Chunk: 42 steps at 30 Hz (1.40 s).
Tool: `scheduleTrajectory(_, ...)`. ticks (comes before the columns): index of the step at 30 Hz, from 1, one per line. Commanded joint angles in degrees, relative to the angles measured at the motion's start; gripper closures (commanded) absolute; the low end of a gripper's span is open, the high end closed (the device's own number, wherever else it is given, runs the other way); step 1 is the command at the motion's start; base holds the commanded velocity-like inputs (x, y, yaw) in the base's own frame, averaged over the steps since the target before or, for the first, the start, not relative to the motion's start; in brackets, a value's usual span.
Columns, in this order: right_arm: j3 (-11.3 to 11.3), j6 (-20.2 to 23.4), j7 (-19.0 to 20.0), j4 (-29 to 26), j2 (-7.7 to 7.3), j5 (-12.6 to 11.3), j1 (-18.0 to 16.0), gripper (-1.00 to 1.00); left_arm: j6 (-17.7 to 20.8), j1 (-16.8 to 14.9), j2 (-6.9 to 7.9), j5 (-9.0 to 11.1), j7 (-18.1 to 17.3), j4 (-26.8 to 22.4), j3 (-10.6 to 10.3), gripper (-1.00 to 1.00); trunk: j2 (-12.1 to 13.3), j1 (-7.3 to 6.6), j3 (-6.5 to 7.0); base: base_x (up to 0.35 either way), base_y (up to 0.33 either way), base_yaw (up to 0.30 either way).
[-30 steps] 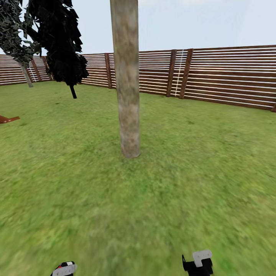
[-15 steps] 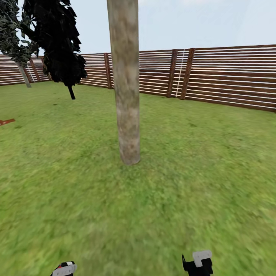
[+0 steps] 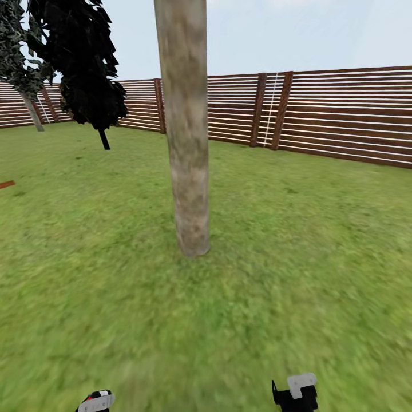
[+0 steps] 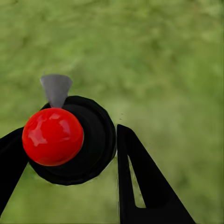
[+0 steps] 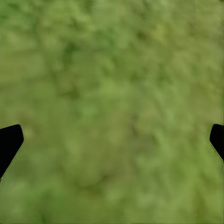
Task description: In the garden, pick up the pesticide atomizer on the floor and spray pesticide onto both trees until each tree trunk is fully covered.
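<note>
**On the lawn, atomizer in hand, trunk ahead**

Ahead of us on the green lawn (image 3: 297, 274) stands the thick, pale grey-brown mottled tree trunk (image 3: 186, 143), upright and slightly narrower at its base, with the brown horizontal-slat wooden fence (image 3: 343, 111) well behind it. Left of the trunk and farther off stands a black, narrow cone-shaped tree (image 3: 86, 63).

Our left gripper (image 4: 70, 154) holds the pesticide atomizer (image 4: 70, 140) — a small dark round bottle with a glossy red ball top and a grey nozzle tip — its black fingers pressed on either side of the body. Our right gripper (image 5: 112, 140) is spread wide over bare grass, with nothing between its fingers.

We judge the pick-up done and the approach to this trunk in hand; no spray shows on the bark yet. The next move calls for closing in on the trunk, raising the left arm, and turning the nozzle toward the bark — then sweeping from base upward so the cover is complete.
</note>
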Motion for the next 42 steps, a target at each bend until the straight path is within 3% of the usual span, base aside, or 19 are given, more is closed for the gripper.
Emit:
scheduleTrajectory(1,0.00,-0.02,0.00,0.00,0.00,0.00,0.00,-1.00,0.00,0.00,0.00,0.00,-0.01,-0.01,0.01,1.00,0.00,0.00,0.00,0.338,0.000,0.000)
scheduleTrajectory(15,-0.05,0.00,-0.29,-0.13,0.49,-0.29,0.00,-1.00,0.07,0.00,0.06,-0.06,-0.14,-0.01,-0.05,1.00,0.00,0.00,0.00,0.338,0.000,0.000)
scheduleTrajectory(19,0.02,0.04,-0.14,-0.40,0.57,-0.09,0.00,-1.00,0.43,-0.29,0.26,-1.01,-0.84,-0.58,-0.63,1.00,0.00,0.00,0.00,0.338,0.000,0.000)
scheduleTrajectory(20,0.13,0.06,-0.02,-0.55,0.59,0.00,-0.02,-1.00,0.58,-0.43,0.39,-2.33,-1.69,-0.64,-1.52,1.00,0.00,0.00,0.00,0.338,0.000,0.000)
scheduleTrajectory(21,0.47,0.08,0.14,-0.92,0.65,0.25,-0.05,-1.00,1.00,-0.62,0.51,-5.42,-3.39,-0.64,-3.38,1.00,0.00,0.00,0.00,0.338,0.000,0.000)
scheduleTrajectory(23,3.67,0.18,1.10,-4.06,0.99,3.04,-0.05,-1.00,4.57,-0.97,1.16,-13.82,-7.31,-0.95,-6.49,1.00,0.00,0.00,0.00,0.338,0.000,0.000)
scheduleTrajectory(25,6.91,0.36,3.33,-8.40,1.88,5.85,-0.02,-1.00,9.93,-2.09,1.76,-18.88,-10.27,-2.41,-7.41,1.00,0.00,0.00,0.00,0.338,0.000,0.000)
scheduleTrajectory(26,7.68,0.42,4.77,-9.83,2.23,6.48,-0.02,-1.00,11.87,-2.74,1.89,-20.24,-11.85,-3.09,-7.65,1.00,0.00,0.00,0.00,0.338,0.000,0.000)
scheduleTrajectory(27,8.48,0.54,8.44,-11.56,2.60,7.26,-0.06,-1.00,14.42,-4.14,2.20,-22.10,-15.78,-3.81,-7.86,1.00,0.00,0.00,0.00,0.338,0.000,0.000)
scheduleTrajectory(30,9.99,5.30,25.63,-15.22,2.95,9.78,-2.87,-1.00,20.53,-10.29,3.99,-27.82,-33.73,-4.49,-8.06,1.00,0.00,0.00,0.00,0.327,0.000,0.000)
scheduleTrajectory(31,10.26,7.80,33.14,-17.44,2.97,10.30,-4.71,-1.00,23.22,-13.79,4.50,-29.61,-41.54,-4.55,-8.13,1.00,0.00,0.00,0.00,0.257,0.000,0.000)
scheduleTrajectory(33,13.47,8.97,42.61,-21.16,2.99,10.49,-6.40,-1.00,24.52,-18.13,4.66,-33.42,-50.38,-4.57,-8.10,1.00,0.00,0.00,0.00,0.192,0.000,0.000)
scheduleTrajectory(36,16.94,9.43,48.81,-23.84,3.01,10.54,-7.81,-1.00,24.90,-21.52,4.68,-36.92,-56.67,-4.57,-8.08,1.00,0.00,0.00,0.00,0.043,0.000,0.000)
scheduleTrajectory(42,23.02,9.39,50.86,-24.26,3.99,10.44,-8.26,-1.00,24.83,-22.79,4.73,-37.87,-58.88,-4.66,-8.25,1.00,0.00,0.00,0.00,0.003,0.000,0.000)
